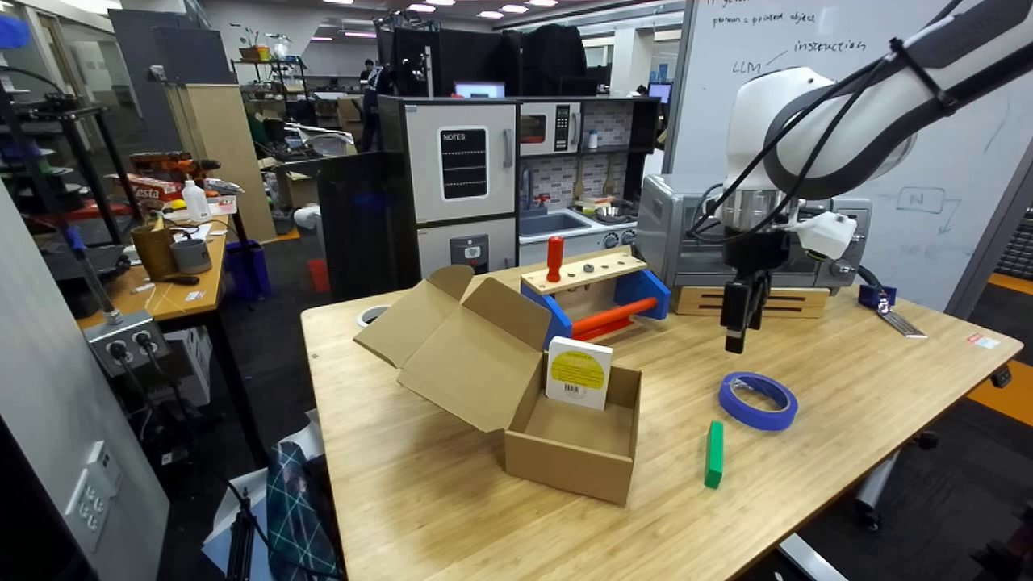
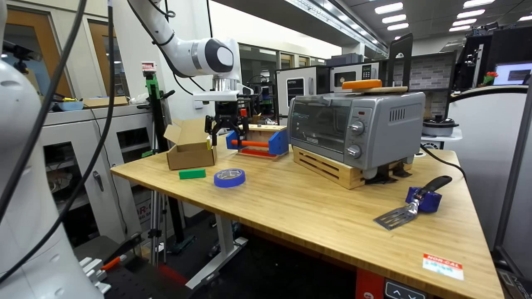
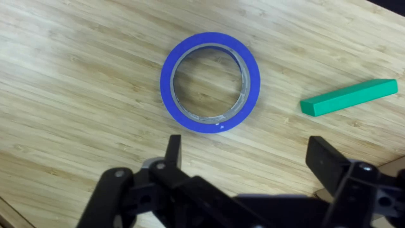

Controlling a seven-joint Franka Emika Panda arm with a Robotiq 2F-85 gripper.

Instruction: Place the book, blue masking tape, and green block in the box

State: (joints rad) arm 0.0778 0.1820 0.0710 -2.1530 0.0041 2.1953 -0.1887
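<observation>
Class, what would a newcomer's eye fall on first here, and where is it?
Probably the white robot arm, with its open gripper above the table. Then the blue tape and green block, lying apart on it, near an open cardboard box with a yellow-and-white book inside.

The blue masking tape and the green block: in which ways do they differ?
The blue masking tape is a round ring with a hollow centre; the green block is a slender bar. The blue masking tape shows a grey inner core, while the green block is plain green. The green block sits nearer the box than the blue masking tape does. Both rest on the table.
</observation>
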